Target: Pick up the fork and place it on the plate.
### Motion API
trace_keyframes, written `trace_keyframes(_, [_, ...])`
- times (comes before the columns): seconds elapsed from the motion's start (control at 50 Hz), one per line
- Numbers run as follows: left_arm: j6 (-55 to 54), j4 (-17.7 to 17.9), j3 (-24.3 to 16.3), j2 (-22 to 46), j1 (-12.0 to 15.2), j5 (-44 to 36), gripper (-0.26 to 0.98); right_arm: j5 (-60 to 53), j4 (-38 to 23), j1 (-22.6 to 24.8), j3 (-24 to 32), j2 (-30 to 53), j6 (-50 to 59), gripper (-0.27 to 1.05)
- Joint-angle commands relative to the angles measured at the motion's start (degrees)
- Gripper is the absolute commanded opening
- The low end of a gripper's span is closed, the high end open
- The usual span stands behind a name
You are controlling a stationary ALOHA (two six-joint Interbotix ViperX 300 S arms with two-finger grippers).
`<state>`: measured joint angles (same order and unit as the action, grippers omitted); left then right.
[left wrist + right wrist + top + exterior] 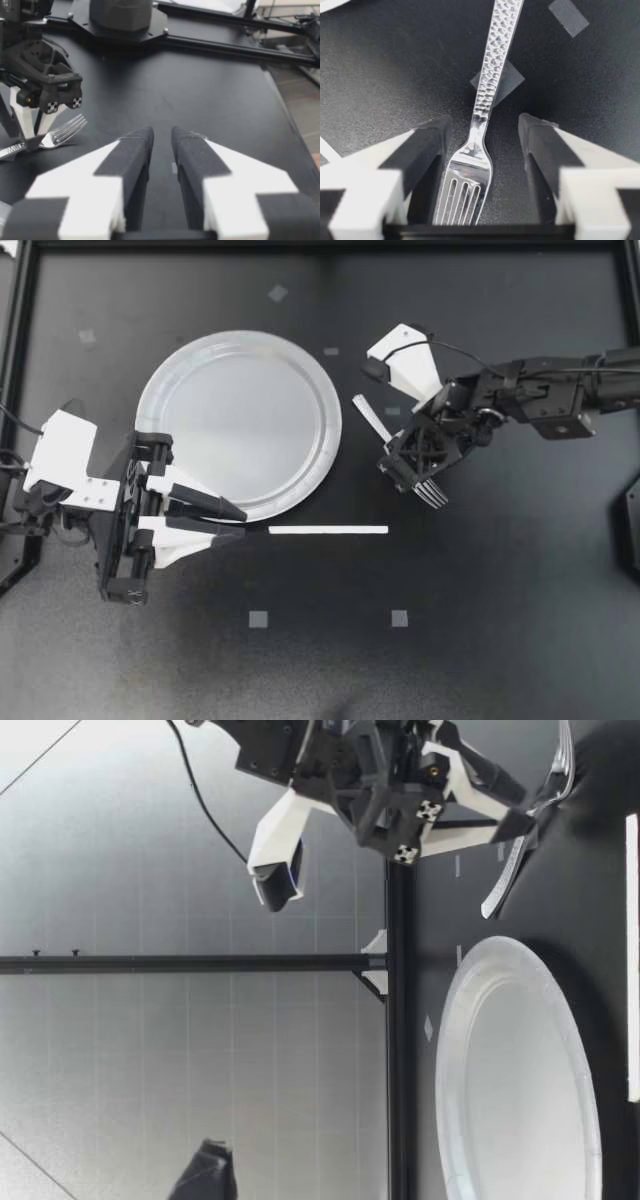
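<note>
- Top view: My right gripper [415, 468], reaching in from its side, stood over the fork [373, 420], which lay on the table just beside the plate [330, 430] with its handle angled toward the rim. My left gripper [238, 524] rested at the plate's near edge, beside a white strip [328, 530]. I judged it parked there to keep the route to the plate free.
- Low view: The right gripper [525, 808] pointed down at the fork [510, 870], its fingers on either side of the neck. I could not tell from here whether the fork was clear of the table. The plate [520, 1070] sat bare close by.
- Left wrist view: The left gripper [162, 135] had its fingers drawn nearly together with nothing between them. Ahead, the fork's tines [65, 132] curved upward beneath the right gripper [34, 127].
- Right wrist view: The fork [490, 90] ran lengthwise between the fingers [427, 150], with a gap on each side, so the pincer was released and not yet gripping. The centred neck suggested a line-up for closing there, where the metal is narrow.
</note>
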<state>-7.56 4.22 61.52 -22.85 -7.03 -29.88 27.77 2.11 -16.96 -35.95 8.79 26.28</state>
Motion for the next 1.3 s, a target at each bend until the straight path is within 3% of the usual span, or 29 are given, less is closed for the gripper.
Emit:
trace_keyframes(0.0, [0.1,-0.2,-0.8,-0.4,-0.1,-0.5,0.33,-0.5,0.2,-0.4,1.4,-0.3,0.2,0.56])
trace_keyframes(0.28, [0.3,-0.3,-0.2,-0.4,-0.1,-0.5,0.33,-0.8,0.3,-0.4,2.5,1.1,0.4,0.49])
trace_keyframes(0.5, [0.2,-0.3,0.8,-0.8,-0.1,-0.6,0.33,-0.8,0.3,-0.4,3.0,2.0,0.4,0.17])
trace_keyframes(0.64, [0.2,-0.3,1.2,-0.8,-0.1,-0.6,0.33,-0.7,0.2,-0.4,3.0,2.1,0.4,0.03])
trace_keyframes(0.9, [-0.2,-0.1,1.9,-1.0,-0.1,-2.5,0.33,-0.3,-0.4,0.2,5.1,-9.1,-0.1,0.02])
trace_keyframes(1.12, [-4.7,2.3,2.2,-0.5,-0.1,-8.6,0.33,0.3,-3.0,0.6,2.1,-15.8,-1.5,0.02])
trace_keyframes(1.28, [-8.8,2.2,2.4,-1.2,-0.1,-8.5,0.33,3.4,-2.9,-2.6,-2.3,-15.0,0.6,0.02])
